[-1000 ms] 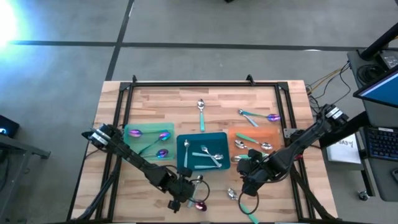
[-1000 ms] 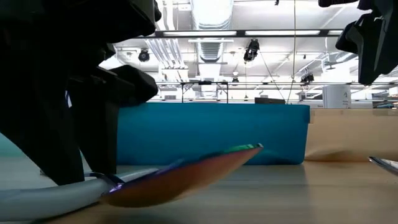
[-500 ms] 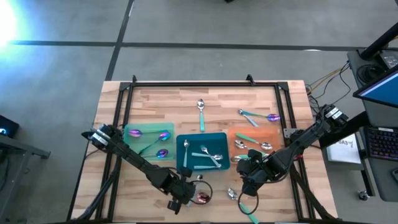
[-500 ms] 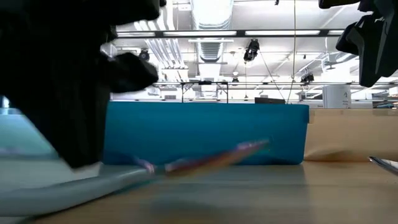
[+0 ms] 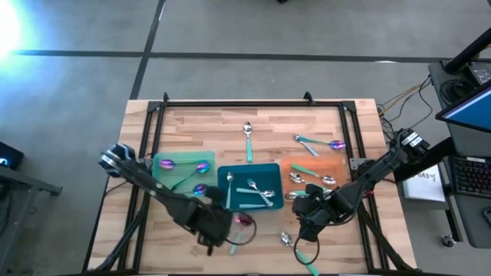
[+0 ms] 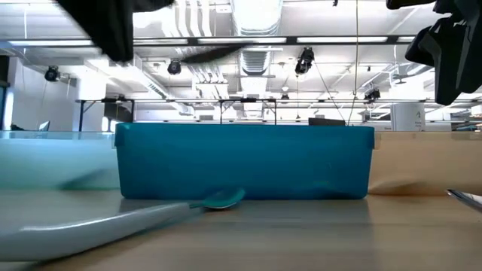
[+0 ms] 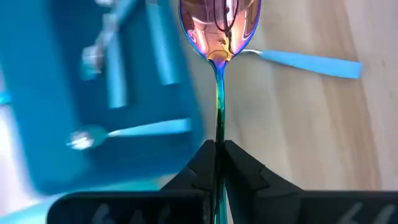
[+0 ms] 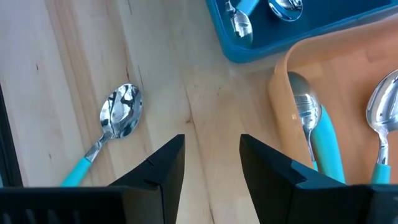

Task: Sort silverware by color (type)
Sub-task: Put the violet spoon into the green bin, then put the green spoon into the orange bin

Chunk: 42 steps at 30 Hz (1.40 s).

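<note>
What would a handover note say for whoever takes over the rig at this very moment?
Left gripper: shut on the purple spoon, carried above the table by the teal tray.
Right gripper: open, empty, hovering beside the orange tray.
Done: three purple spoons lie in the green tray, several teal-handled ones in the teal tray, and spoons in the orange tray.
Left: drop the held spoon, presumably with the other purple ones. Loose spoons remain on the table: a teal-handled spoon near the right gripper, more at the far side.
</note>
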Motion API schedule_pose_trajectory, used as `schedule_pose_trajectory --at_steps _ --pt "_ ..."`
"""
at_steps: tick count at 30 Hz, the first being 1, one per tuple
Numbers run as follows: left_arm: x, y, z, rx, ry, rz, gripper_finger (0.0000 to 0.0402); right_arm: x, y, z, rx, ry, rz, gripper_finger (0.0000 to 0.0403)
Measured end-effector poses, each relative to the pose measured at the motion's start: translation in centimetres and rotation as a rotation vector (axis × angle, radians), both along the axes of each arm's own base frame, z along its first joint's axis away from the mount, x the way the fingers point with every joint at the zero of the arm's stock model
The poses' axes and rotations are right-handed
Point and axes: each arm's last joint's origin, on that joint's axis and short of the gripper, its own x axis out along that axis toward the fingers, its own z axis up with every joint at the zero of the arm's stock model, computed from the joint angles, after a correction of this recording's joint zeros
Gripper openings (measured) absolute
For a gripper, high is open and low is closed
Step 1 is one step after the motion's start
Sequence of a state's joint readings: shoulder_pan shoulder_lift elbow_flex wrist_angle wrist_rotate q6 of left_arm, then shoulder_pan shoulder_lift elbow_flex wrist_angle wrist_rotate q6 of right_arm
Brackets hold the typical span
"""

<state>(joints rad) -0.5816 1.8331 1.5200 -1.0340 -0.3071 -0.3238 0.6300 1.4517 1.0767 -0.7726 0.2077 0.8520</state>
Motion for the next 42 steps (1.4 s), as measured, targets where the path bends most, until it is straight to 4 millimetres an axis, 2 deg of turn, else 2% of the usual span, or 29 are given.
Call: schedule_pose_trajectory --at_steps 5,9,15,20,26,31,37,42 --pt "-3.6 2.9 3.7 0.085 -0.072 0.089 0.0001 0.0 0.0 0.0 -0.013 -0.002 0.026 0.0144" --pt "-7.6 6.6 4.8 0.113 -0.109 0.222 0.0001 0.1 -0.1 0.0 -0.022 -0.010 0.023 0.0144" --pt "-13.6 12.0 2.7 0.068 -0.173 0.447 0.0000 0.4 -0.6 0.1 -0.053 -0.034 -0.008 0.0144" --pt "-16.8 14.5 -0.4 0.008 -0.234 0.584 0.0000 0.6 -0.8 0.1 -0.055 -0.036 -0.018 0.0144" --pt "-18.0 15.3 -3.0 -0.087 -0.303 0.617 0.0022 0.6 -0.9 0.1 -0.079 -0.059 -0.056 0.0144" --pt "-18.2 15.3 -3.9 -0.108 -0.297 0.649 0.0033 0.6 -0.9 0.1 -0.072 -0.064 -0.083 0.0144" --pt "-17.6 15.1 -3.5 -0.116 -0.307 0.654 0.0036 0.9 -1.4 0.2 -0.122 -0.091 -0.097 0.0144" --pt "-16.3 14.5 -2.3 -0.162 -0.375 0.643 0.0037 1.9 -3.4 0.6 -0.231 -0.168 -0.210 0.0144"
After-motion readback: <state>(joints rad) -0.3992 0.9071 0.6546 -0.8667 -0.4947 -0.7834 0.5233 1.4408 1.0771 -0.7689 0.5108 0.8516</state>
